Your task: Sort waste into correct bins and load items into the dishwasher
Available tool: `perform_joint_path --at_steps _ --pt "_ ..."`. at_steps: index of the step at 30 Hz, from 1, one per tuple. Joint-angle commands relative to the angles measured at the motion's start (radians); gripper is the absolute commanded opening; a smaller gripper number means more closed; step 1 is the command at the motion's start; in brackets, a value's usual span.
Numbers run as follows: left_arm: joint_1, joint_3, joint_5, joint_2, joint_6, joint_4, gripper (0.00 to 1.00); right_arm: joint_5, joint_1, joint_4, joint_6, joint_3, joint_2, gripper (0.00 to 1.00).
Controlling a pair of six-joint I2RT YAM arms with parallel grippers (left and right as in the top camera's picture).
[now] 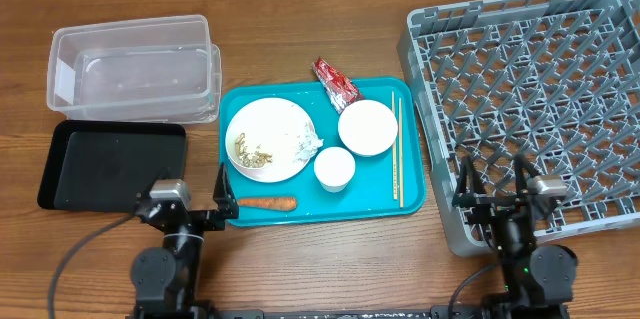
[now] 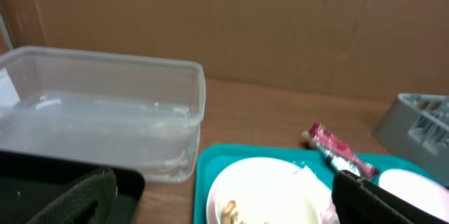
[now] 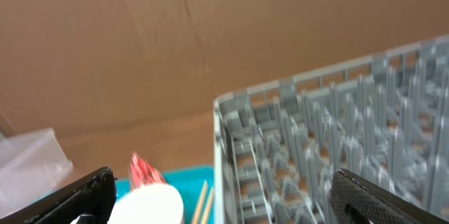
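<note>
On the teal tray (image 1: 300,209) lie a white plate (image 1: 268,137) with rice-like scraps (image 1: 250,154) and a crumpled tissue (image 1: 306,139), a bowl (image 1: 368,126), a small white cup (image 1: 334,168), chopsticks (image 1: 397,149), an orange carrot (image 1: 268,202) and a red wrapper (image 1: 335,81). The clear tub (image 1: 135,67) and black tray (image 1: 112,164) sit at left, the grey dish rack (image 1: 530,99) at right. My left gripper (image 1: 222,199) is open and empty at the tray's front left corner. My right gripper (image 1: 495,184) is open and empty over the rack's front edge.
Left wrist view shows the clear tub (image 2: 105,112), the plate (image 2: 270,192) and the wrapper (image 2: 337,150). Right wrist view shows the rack (image 3: 337,147), the bowl (image 3: 151,206) and chopsticks (image 3: 203,203). A cardboard wall stands behind the table.
</note>
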Motion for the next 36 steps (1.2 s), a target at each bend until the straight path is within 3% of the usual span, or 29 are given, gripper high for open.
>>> perform_joint_path --at_steps 1,9,15,19,23,30,36 --pt "0.005 0.155 -0.006 0.157 -0.017 -0.002 1.00 0.005 0.000 -0.009 0.013 0.130 0.091 1.00" --pt "0.005 0.560 0.077 0.606 -0.017 -0.173 1.00 -0.023 0.000 -0.165 -0.030 0.454 0.470 1.00" --pt "0.005 0.946 0.174 0.890 -0.017 -0.599 1.00 -0.032 0.000 -0.511 -0.077 0.828 0.774 1.00" --pt "0.005 1.087 0.127 0.992 -0.010 -0.805 1.00 -0.029 0.000 -0.763 -0.076 1.035 0.937 1.00" --pt "0.005 1.091 0.129 1.033 -0.014 -0.821 1.00 -0.056 0.000 -0.849 -0.073 1.088 1.014 1.00" --pt "0.004 1.091 0.137 1.056 -0.073 -0.806 1.00 -0.092 0.000 -0.797 -0.104 1.088 1.051 1.00" --pt "-0.044 1.091 0.169 1.095 -0.069 -0.659 1.00 -0.092 0.000 -0.786 -0.102 1.088 1.051 1.00"
